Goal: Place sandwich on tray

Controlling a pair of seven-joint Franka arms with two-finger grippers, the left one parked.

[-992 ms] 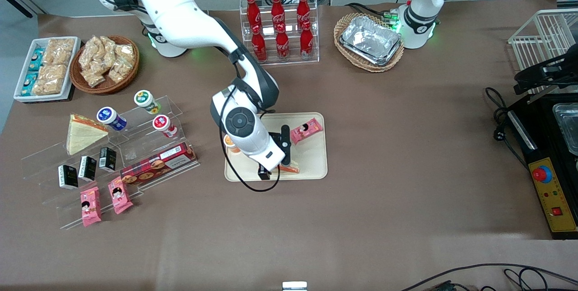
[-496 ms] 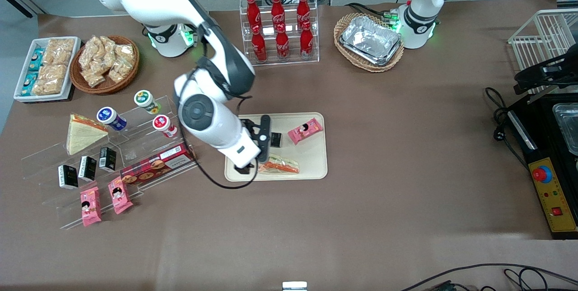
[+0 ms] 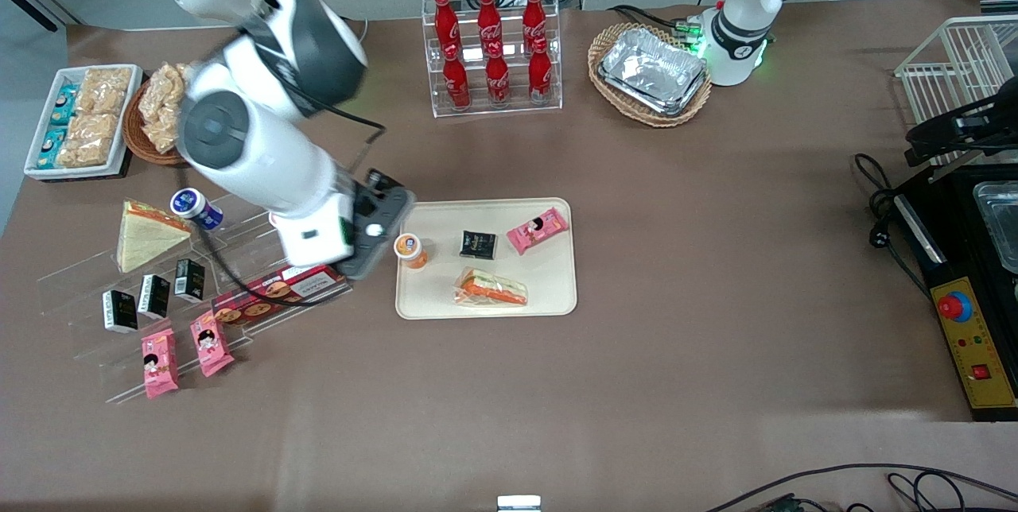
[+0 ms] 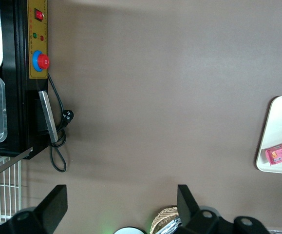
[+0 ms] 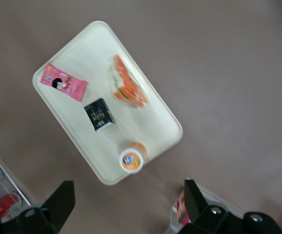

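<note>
Sandwich (image 3: 491,288) down on tray (image 3: 557,289); gripper (image 5: 126,209) high beside it, spread wide, empty. Could clip cup (image 3: 410,250) if swung low.

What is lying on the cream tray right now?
On the tray: the sandwich, an orange-lidded cup, a black packet and a pink packet. Nothing covers them; the hand is up beside the tray, open.

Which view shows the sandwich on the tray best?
The front view: the sandwich lies sharp on the tray, the open gripper raised beside it. The right wrist view shows it blurred. The left wrist view shows only the tray's edge.
</note>
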